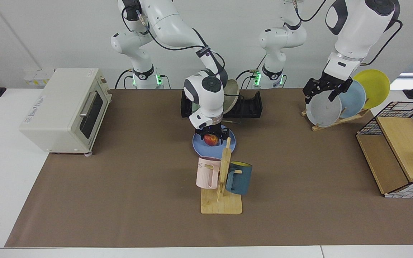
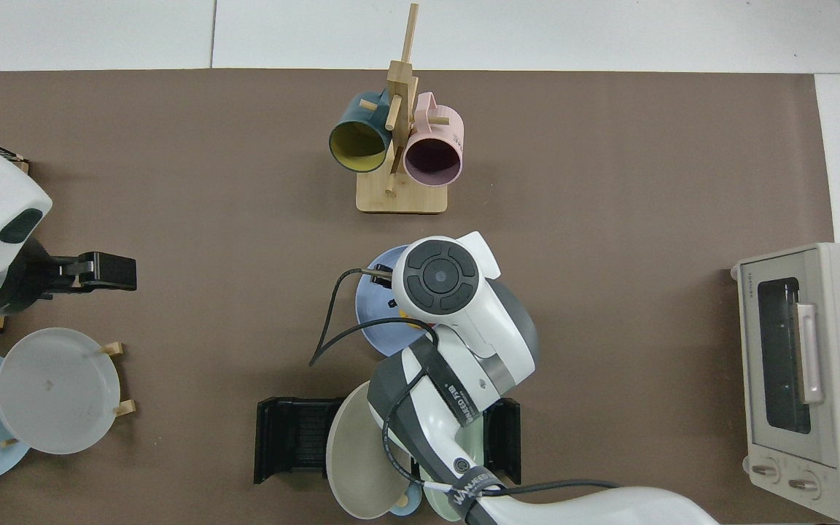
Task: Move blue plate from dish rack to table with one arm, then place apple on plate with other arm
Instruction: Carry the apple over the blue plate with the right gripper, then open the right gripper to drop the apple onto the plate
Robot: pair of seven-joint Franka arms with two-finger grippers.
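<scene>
You are looking at six plates. One blue plate (image 1: 199, 145) is lying just beyond the mug tree (image 1: 222, 200), toward the robots. A beige plate (image 1: 233, 102) and a green plate (image 2: 475, 446) are standing in the one dish rack (image 1: 251, 105) farther beyond it. A grey plate (image 1: 323, 109), a pale blue plate (image 1: 355, 95) and a yellow plate (image 1: 373, 86) are leaning on the one wooden stand (image 1: 339, 120). Two mugs are hanging on the mug tree: a pink mug (image 1: 206, 172) and a teal mug (image 1: 240, 177). One apple (image 1: 210, 139), one oven (image 1: 63, 107) and one basket (image 1: 403, 143) are showing.
</scene>
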